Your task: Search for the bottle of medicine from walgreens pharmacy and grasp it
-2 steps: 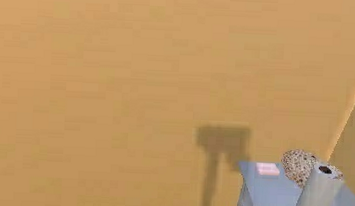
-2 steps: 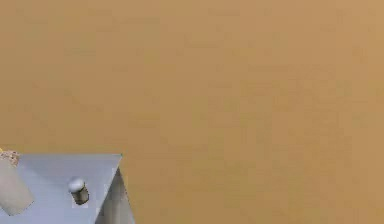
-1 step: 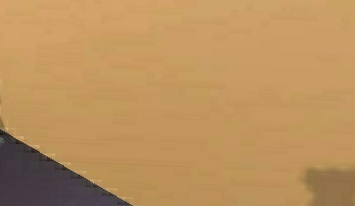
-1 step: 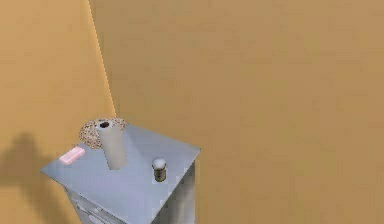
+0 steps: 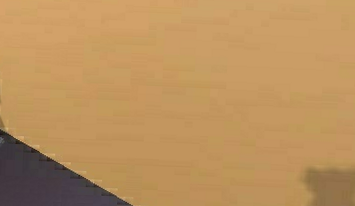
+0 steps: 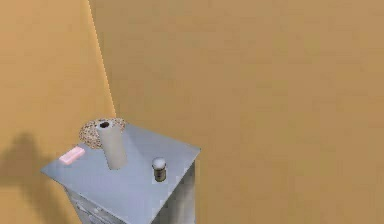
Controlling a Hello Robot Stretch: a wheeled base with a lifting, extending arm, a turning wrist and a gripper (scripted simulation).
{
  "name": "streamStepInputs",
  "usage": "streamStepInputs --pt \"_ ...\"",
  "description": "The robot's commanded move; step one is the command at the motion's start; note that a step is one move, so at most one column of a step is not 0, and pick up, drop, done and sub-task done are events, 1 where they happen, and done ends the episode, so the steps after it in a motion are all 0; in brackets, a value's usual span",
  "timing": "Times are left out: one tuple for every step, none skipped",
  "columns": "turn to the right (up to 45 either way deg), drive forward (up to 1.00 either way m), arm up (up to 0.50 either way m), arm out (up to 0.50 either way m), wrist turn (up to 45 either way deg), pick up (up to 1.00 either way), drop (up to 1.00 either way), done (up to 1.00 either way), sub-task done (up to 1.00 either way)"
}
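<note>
- The tool's state cannot be told from these views, and nothing can be said of the arm's pose.
- One small bottle (image 6: 159, 169) is seen in the arm side view: a pale rounded cap over a darker body, standing upright on the table (image 6: 120, 192), towards the top's right side and near its front edge.
- One pale cylinder (image 6: 115, 149) is set just left of the bottle, apart from it and tilted a little.
- One round speckled thing (image 6: 100, 130) lies behind the cylinder, at the table's far corner; whether the two touch cannot be told.
- One flat pink thing (image 6: 72, 155) lies near the table's left edge, apart from the rest.
- One table is counted, with a grey-blue top; drawer fronts (image 6: 92, 211) are seen below its near-left edge.
- The table is placed in a corner where two orange walls (image 6: 280, 90) meet; its far-left side is close to the walls, while its right-hand corner juts free, with bare wall behind it.
- Bare tabletop is left around the bottle on every side.
- In the forward view one orange wall (image 5: 186, 91) is met close ahead, and a wedge of dark floor (image 5: 22, 179) is left open at the lower left.
</note>
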Motion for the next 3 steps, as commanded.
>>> streamStepInputs --pt "0.0 0.0 0.38 0.0 0.0 0.0 0.0 0.0 0.0" --pt "0.0 0.0 0.0 0.26 0.0 0.0 0.0 0.0 0.0" --pt "0.0 0.0 0.0 0.0 45.0 0.0 0.0 0.0 0.0"
